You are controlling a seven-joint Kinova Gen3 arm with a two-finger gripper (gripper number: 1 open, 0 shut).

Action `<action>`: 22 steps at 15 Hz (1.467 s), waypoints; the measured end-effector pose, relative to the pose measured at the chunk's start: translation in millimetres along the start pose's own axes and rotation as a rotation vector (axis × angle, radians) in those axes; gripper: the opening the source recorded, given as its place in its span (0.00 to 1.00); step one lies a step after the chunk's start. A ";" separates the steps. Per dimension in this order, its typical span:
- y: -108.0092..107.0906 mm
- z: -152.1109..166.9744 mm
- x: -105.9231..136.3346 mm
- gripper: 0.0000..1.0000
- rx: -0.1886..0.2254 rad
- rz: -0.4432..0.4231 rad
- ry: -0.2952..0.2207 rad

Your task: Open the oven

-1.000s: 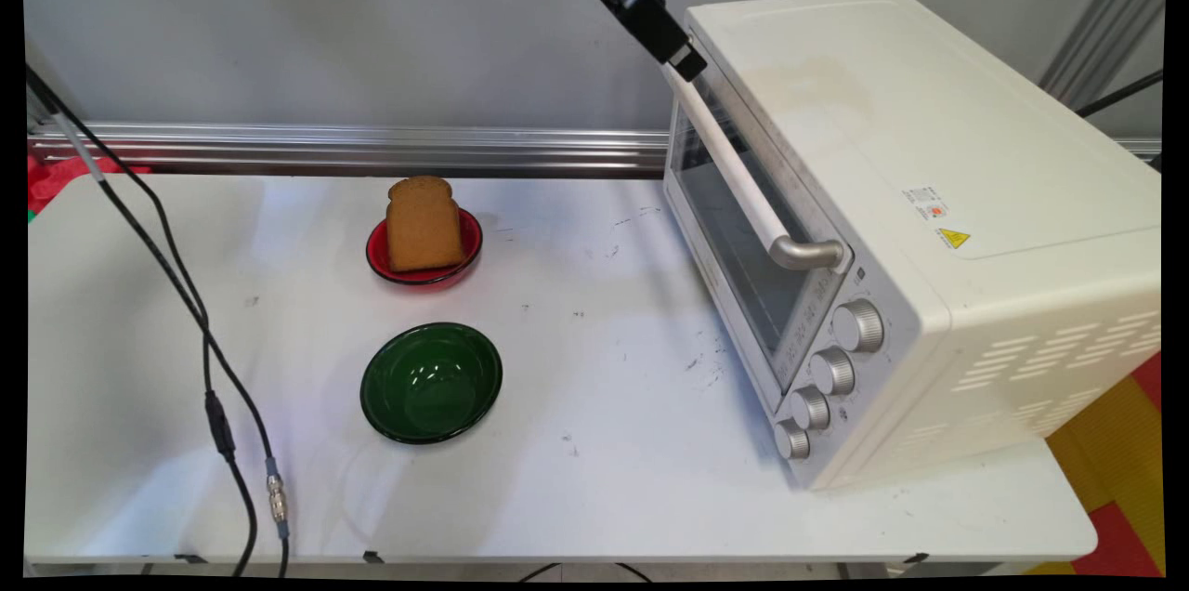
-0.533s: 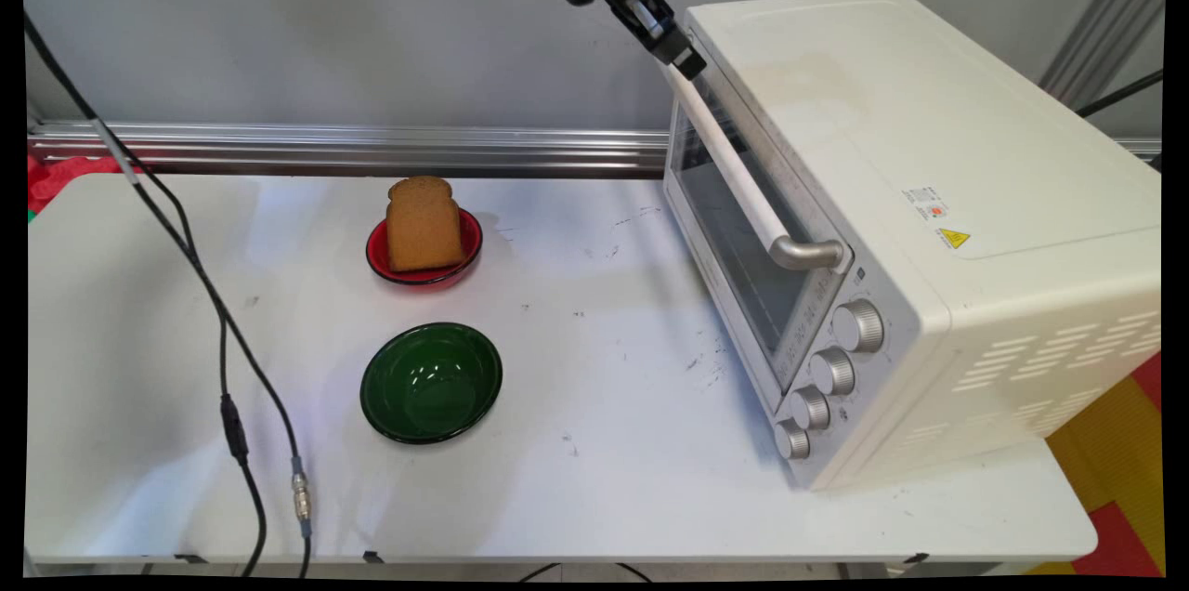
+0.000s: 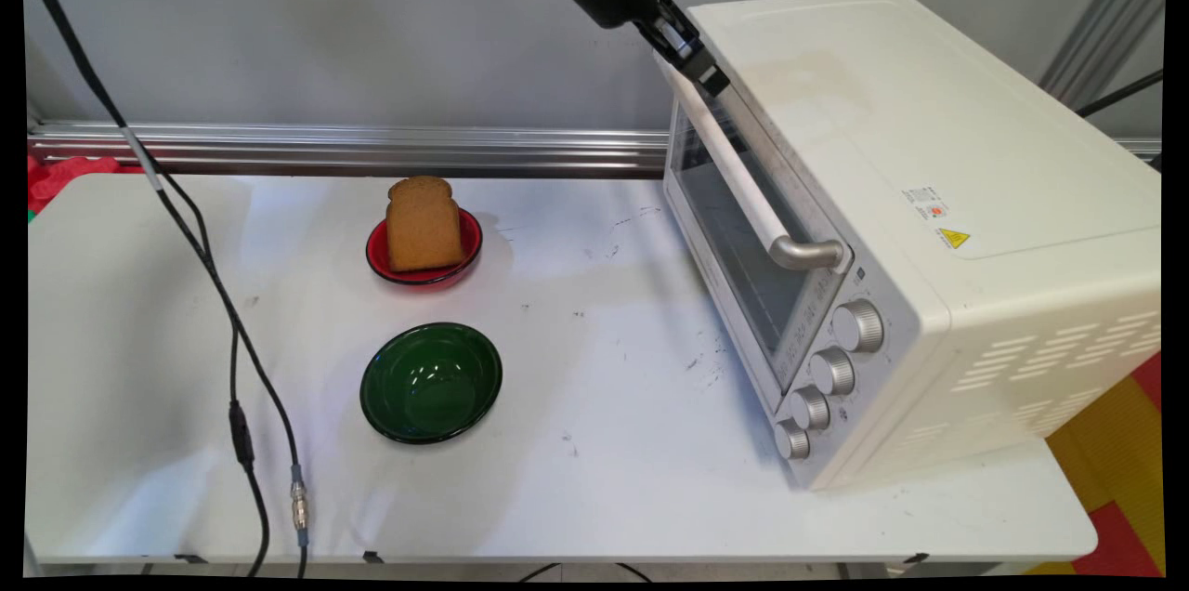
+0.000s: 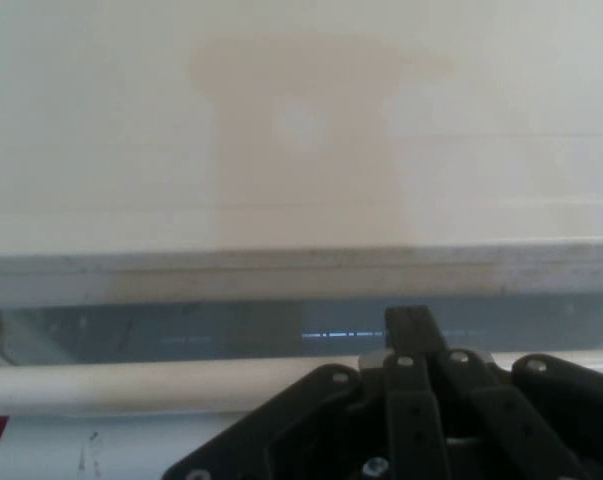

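One gripper (image 3: 711, 80) observed, at the far upper end of the oven door handle (image 3: 743, 173). Hand view: its fingers appeared closed together, clamping nothing, the tip (image 4: 409, 325) reaching just past the white handle bar (image 4: 131, 388) toward the door glass (image 3: 725, 229); contact with the bar could not be confirmed. Over the last second the tip had moved slightly lower and along the handle. Oven (image 3: 929, 201) door remained closed against the body, directly ahead of the hand. Bread slice (image 3: 424, 224) stood in the red bowl (image 3: 469, 247), well away from the hand; empty green bowl (image 3: 431, 382) farther off. Cables (image 3: 214, 275) had swung slightly over the table (image 3: 604, 442).
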 end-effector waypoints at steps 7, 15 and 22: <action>-5.0 14.2 1.2 0.00 0.000 -0.005 0.009; -9.0 24.4 1.7 0.00 -0.001 -0.010 0.019; -11.4 31.2 1.8 0.00 -0.004 -0.013 0.027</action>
